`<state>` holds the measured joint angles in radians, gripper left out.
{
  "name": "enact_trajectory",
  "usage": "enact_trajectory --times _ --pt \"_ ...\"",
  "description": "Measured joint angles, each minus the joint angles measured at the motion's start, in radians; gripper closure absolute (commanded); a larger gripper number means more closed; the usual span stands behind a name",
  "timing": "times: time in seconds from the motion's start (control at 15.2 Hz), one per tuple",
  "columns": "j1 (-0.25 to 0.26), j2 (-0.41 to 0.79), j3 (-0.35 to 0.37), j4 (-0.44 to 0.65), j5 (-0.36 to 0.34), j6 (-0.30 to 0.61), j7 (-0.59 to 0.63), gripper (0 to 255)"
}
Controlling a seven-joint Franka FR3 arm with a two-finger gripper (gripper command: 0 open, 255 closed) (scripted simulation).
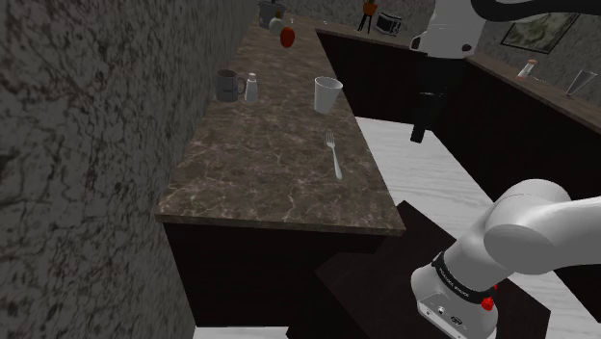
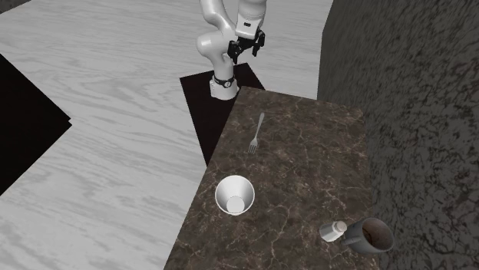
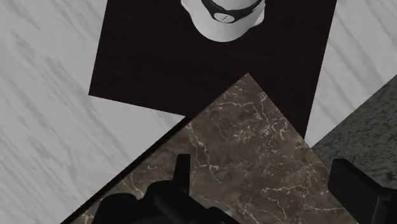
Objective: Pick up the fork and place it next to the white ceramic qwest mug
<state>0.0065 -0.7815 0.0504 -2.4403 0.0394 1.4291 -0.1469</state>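
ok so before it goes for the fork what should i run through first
1. Gripper open and empty: ok. Its fingers stand apart with nothing between them.
2. Fork free to grab: ok. It lies flat on the counter, apart from everything else.
3. Gripper above the fork: not ok. It hangs high over the counter's end.
4. Fingers lined up across the fork's handle: cannot tell.
5. Room beside the white mug: ok. There is bare counter all around it; the dark mug and shaker stand well off.
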Motion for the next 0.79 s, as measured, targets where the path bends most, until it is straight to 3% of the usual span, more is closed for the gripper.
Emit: enact_trajectory --times 0.2,0.79 --pt "-0.012 0.02 0.009 -0.018 0.008 0.05 0.033 0" --pt "-0.093 0.24 0.089 -0.054 0.055 0.414 0.301 0"
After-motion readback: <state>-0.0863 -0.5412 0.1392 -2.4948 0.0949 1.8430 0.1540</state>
